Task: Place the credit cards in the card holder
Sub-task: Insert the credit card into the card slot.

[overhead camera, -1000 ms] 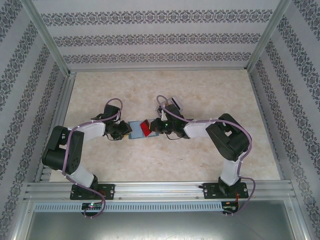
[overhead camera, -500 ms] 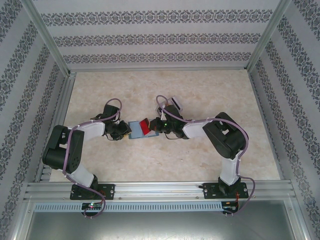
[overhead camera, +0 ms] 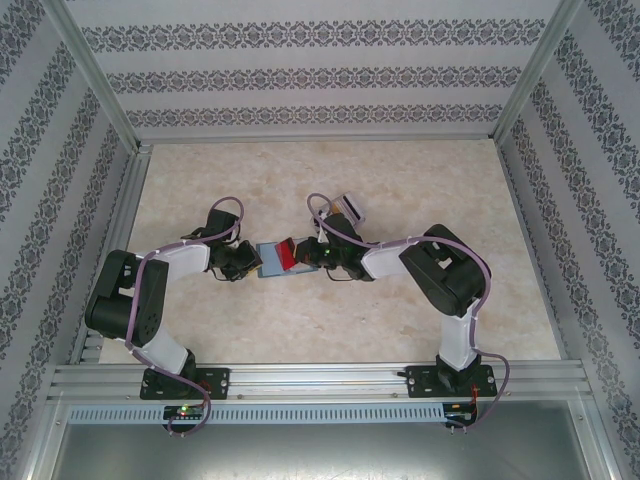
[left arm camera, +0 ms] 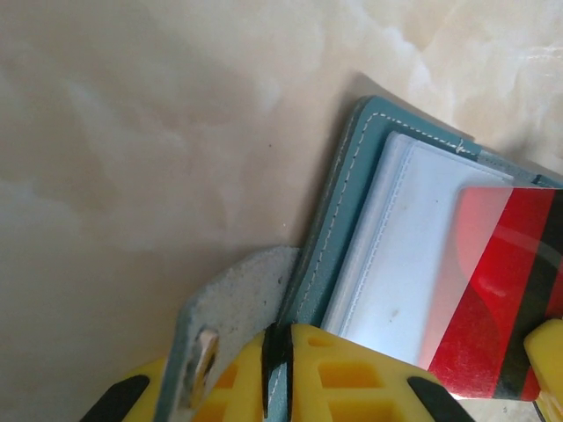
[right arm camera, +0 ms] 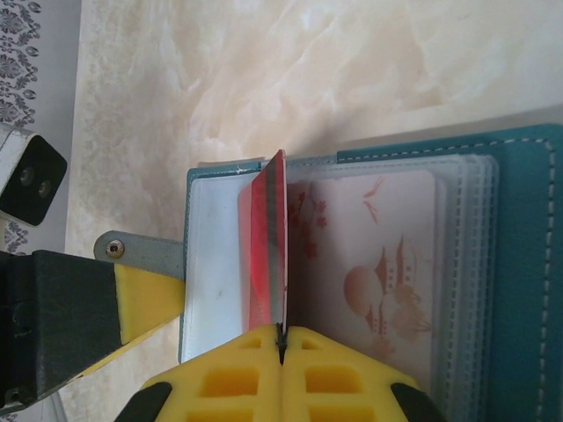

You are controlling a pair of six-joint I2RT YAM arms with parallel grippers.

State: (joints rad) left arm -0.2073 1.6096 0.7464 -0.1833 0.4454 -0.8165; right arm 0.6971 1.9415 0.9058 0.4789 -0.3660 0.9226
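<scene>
Against a second ago: right arm has leaned further left, its elbow swung in toward table centre. The right gripper now sits closer over the holder, and the red card is carried a little further across the open pages. Left arm and holder have not shifted. Holder lies open at mid-table between the two grippers, teal cover with pale stitching and clear sleeves fanned out. Left gripper has its yellow fingers closed on the edge of the cover at the holder's left side, with the grey strap tab just beside them. Right gripper's fingers are pressed together on the lower end of the red card. That card stands on edge above the sleeves, between a blank white sleeve on the left and a sleeve on the right holding a pink-printed card. Cannot tell whether its far edge has entered a pocket. A small grey box sits just behind the right wrist. Table is pale beige with a marbled pattern, matte. Walls on three sides carry grey striped damask paper. Aluminium posts frame the corners, and a slotted rail runs along the near edge under both arm bases.
</scene>
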